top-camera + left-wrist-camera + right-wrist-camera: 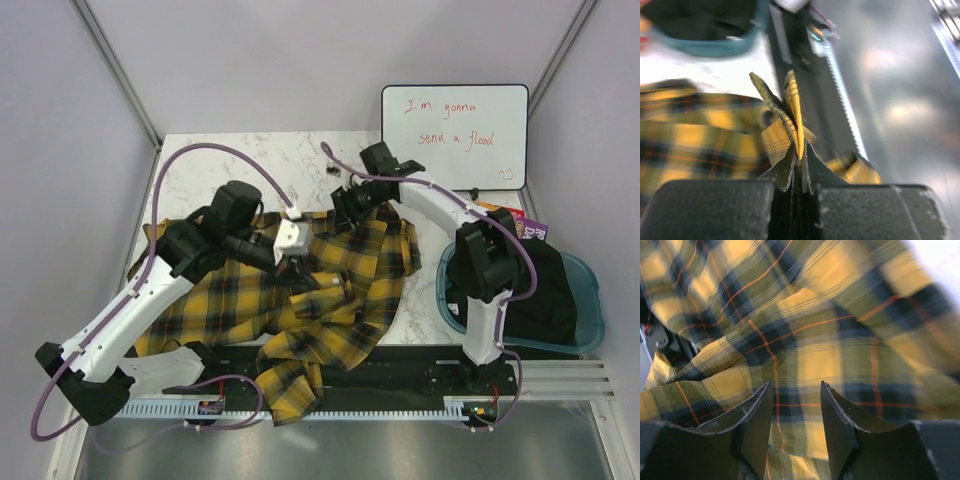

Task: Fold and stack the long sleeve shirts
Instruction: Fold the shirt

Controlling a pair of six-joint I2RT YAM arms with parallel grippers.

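Left wrist view shows my left gripper (800,167) clamped on a thin fold of the shirt (345,265) rumpled on the table (200,175), while my right gripper (796,407) hovers part-open and empty above it, so pulling one-handed may slip the fold or bunch the cloth.

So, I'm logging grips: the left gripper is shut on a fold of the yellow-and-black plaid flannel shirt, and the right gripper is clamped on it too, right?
Not quite. The left gripper is shut on a fold of the yellow-and-black plaid flannel shirt, but the right gripper is not clamped: the right wrist view shows its jaws apart over the cloth.
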